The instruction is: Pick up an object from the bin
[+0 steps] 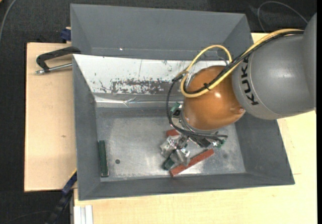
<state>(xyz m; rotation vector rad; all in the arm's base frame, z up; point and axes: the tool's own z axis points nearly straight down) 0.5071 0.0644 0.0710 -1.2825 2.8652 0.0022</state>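
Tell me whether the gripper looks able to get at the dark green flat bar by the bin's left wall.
Probably yes: the dark green flat bar lies alone on bare floor, nothing over it, left of the gripper. The close left wall may crowd it.

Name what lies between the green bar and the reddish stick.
In the camera view, bare bin floor between green bar and reddish stick, save one small dark speck.

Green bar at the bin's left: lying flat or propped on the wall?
Flat, it seems. The green bar lies full length on the bin floor along the left wall's foot, apart from the heap.
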